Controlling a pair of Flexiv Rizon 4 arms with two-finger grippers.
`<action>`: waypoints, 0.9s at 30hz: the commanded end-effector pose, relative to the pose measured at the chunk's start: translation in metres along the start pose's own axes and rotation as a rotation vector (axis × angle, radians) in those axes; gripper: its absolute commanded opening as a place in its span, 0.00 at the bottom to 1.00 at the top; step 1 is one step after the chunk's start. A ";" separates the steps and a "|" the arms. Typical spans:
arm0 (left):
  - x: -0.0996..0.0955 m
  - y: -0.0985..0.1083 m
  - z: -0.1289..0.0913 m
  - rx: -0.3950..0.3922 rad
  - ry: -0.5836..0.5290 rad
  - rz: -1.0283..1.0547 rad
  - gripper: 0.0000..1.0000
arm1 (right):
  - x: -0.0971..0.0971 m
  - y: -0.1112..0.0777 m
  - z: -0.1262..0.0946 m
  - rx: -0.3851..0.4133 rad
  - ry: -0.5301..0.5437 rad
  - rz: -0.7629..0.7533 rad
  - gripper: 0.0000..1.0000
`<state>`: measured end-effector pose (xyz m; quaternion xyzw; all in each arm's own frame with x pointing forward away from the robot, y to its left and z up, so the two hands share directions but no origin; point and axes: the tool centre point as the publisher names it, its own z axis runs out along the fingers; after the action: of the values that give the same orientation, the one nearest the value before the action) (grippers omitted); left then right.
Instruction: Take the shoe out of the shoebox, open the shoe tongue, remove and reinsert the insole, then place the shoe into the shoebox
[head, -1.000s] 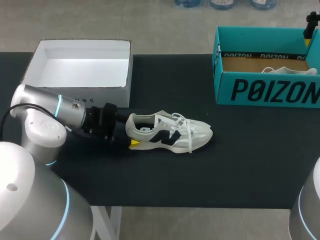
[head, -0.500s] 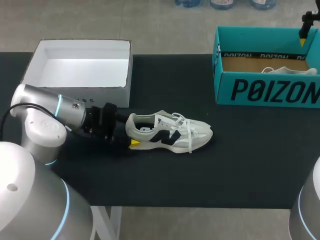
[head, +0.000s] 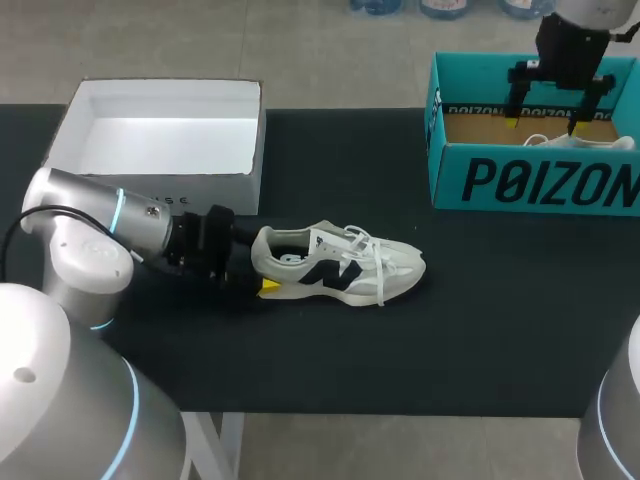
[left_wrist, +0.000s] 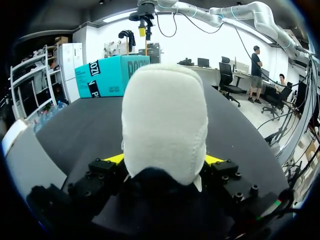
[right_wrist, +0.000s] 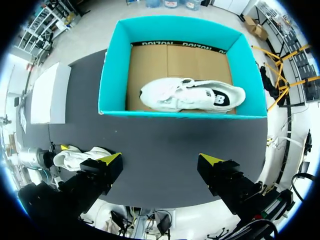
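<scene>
Shoe (head: 340, 265) in L gripper (left_wrist: 164, 159), R gripper (head: 544, 125) over shoebox (head: 530, 180)

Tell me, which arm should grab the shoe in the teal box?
Right. The right end effector hangs open over the boxed shoe; the left end effector is shut on the other shoe.

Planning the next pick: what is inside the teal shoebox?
One white shoe lies on the brown cardboard floor of the teal shoebox, with nothing else beside it. Whatever is beneath the shoe is covered.
</scene>
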<state>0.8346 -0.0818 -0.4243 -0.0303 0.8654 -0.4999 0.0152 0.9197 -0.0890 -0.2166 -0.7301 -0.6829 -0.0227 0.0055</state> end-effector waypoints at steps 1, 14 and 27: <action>0.000 0.000 0.000 0.002 -0.001 0.000 0.00 | 0.023 -0.024 0.018 -0.027 -0.007 -0.007 1.00; 0.000 0.000 0.000 0.002 -0.001 0.000 0.00 | 0.061 -0.057 0.039 0.050 0.025 -0.048 1.00; 0.000 0.000 0.000 0.002 -0.001 0.000 0.00 | 0.077 -0.063 0.037 0.032 -0.006 0.013 1.00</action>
<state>0.8347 -0.0817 -0.4243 -0.0303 0.8655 -0.4999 0.0151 0.8668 -0.0213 -0.2534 -0.7201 -0.6930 -0.0151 0.0315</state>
